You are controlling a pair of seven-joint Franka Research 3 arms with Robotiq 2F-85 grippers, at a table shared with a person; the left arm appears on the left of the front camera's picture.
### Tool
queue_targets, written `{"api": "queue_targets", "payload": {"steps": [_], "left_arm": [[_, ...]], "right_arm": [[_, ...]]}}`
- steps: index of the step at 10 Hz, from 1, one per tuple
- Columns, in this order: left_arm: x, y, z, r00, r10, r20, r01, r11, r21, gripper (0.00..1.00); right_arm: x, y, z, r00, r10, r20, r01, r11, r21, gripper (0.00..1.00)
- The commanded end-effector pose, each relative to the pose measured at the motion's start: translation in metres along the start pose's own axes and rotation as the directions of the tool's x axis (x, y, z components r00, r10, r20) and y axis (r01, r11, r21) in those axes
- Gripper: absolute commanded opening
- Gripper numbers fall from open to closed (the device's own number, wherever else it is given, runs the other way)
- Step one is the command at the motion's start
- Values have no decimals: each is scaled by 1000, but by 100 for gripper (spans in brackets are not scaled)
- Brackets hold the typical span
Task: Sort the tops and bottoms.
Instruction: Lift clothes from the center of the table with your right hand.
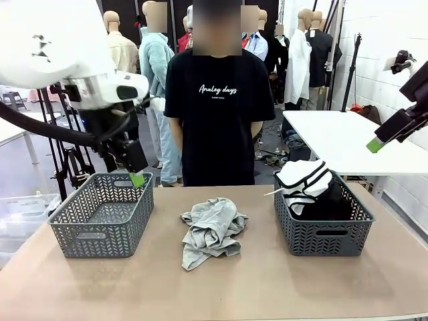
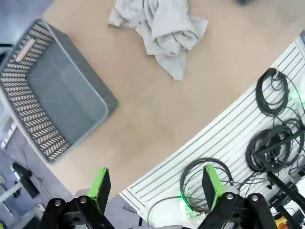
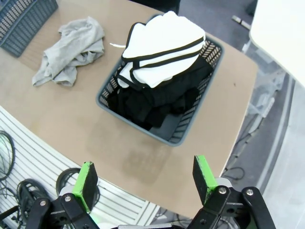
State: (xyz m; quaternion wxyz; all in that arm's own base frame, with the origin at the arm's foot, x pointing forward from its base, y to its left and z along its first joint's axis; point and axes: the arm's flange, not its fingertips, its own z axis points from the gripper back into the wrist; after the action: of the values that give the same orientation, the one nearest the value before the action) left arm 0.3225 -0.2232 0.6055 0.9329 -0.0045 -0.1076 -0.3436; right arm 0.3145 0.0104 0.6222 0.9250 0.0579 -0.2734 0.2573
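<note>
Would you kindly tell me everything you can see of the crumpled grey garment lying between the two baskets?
The crumpled light grey garment looks like soft jersey fabric, bunched in loose folds, so its type is unclear. It lies on the bare tan tabletop near the middle, between the empty grey lattice basket and the basket holding black and white clothes, touching neither.

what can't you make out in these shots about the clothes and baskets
- Grey garment: crumpled on the table in the front view, so top or bottom is unclear.
- Black clothes in the right basket: the white garment with black stripes covers them in the right wrist view; number and type are hidden.
- Left basket: its near wall screens part of the floor in the front view.
</note>
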Motion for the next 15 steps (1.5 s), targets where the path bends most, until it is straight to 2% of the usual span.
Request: {"api": "queue_targets", "payload": {"steps": [1, 2, 3, 6, 7, 8, 11, 14, 15], "left_arm": [[-10, -2, 15, 978, -89, 189, 95, 995, -24, 100], [-12, 1, 19, 957, -84, 277, 102, 993, -53, 100], [-17, 2, 21, 950, -90, 298, 120, 989, -82, 100], [-26, -1, 17, 966, -74, 247, 92, 994, -62, 100], [-31, -1, 13, 972, -12, 233, 24, 999, -49, 100], [-17, -2, 26, 964, -72, 257, 87, 995, -48, 100], [-17, -2, 26, 964, -72, 257, 87, 995, -48, 100], [-19, -3, 26, 964, -63, 257, 77, 996, -47, 100], [-19, -3, 20, 972, -77, 223, 91, 994, -52, 100]], "right_arm": [[1, -1, -1, 1000, 6, -8, -6, 1000, -14, 100], [1, -1, -1, 1000, 6, -8, -6, 1000, -14, 100], [1, -1, -1, 1000, 6, -8, -6, 1000, -14, 100], [1, -1, -1, 1000, 6, -8, -6, 1000, -14, 100], [1, -1, -1, 1000, 6, -8, -6, 1000, -14, 100], [1, -1, -1, 1000, 6, -8, -6, 1000, -14, 100], [0, 0, 0, 1000, 0, 0, 0, 1000, 0, 100], [-12, 14, -32, 999, 51, 13, -53, 987, 149, 100], [-13, 19, -40, 996, 85, 23, -87, 978, 190, 100]]}}
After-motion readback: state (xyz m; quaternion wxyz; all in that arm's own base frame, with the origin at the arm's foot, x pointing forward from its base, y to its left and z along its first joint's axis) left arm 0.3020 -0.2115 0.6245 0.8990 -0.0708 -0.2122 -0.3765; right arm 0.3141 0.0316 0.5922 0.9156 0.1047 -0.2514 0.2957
